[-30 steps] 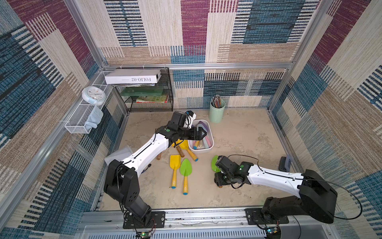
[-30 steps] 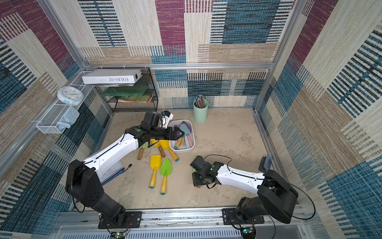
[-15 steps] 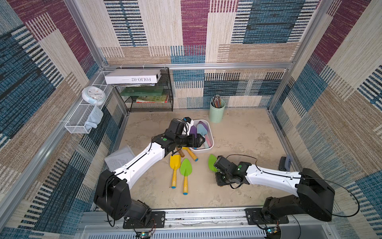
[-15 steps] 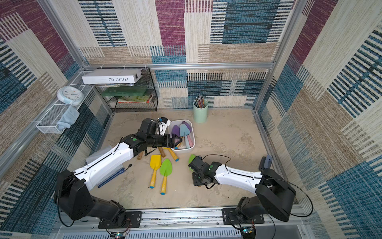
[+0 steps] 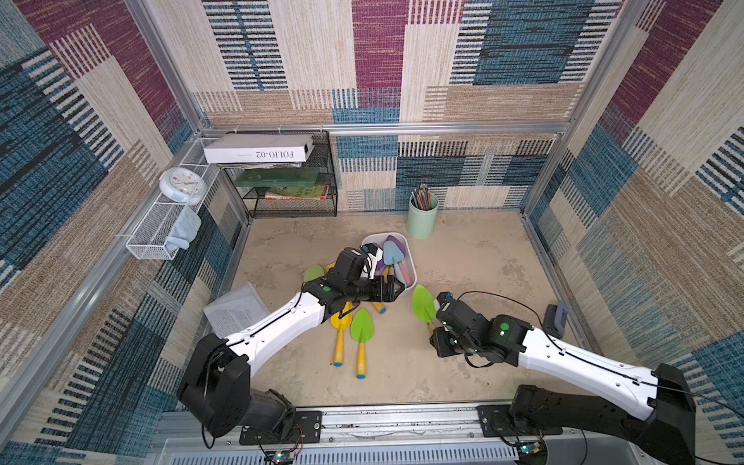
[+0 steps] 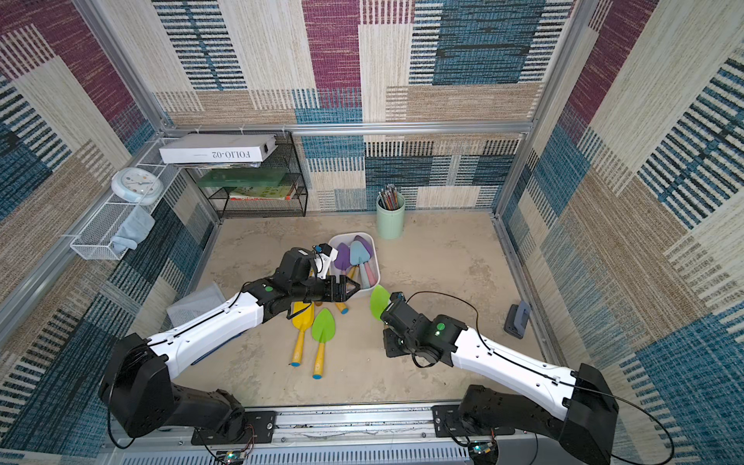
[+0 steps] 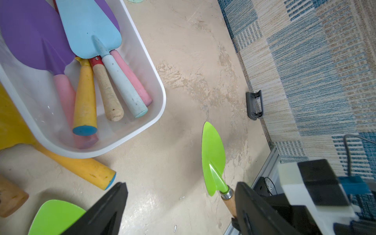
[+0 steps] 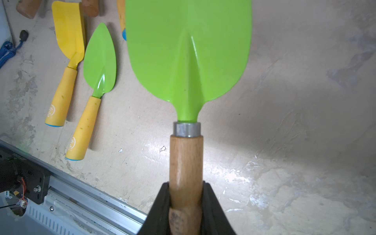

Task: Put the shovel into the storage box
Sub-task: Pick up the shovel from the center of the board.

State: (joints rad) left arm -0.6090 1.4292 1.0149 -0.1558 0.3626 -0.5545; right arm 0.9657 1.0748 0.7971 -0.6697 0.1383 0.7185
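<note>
Shovel [image 8: 187,61] clamped by its wooden handle in the right gripper [image 8: 186,188], outside the box [image 5: 411,263].
Its green blade points toward the box's near corner, close but apart from it, and seems raised off the floor [image 8: 295,132]. The left gripper [image 7: 181,185] hangs at the box's near end, jaws apart and empty. Other shovels [image 7: 89,30], purple and blue among them, lie inside the box; yellow and green ones [image 5: 341,334] lie on the floor beside it.
</note>
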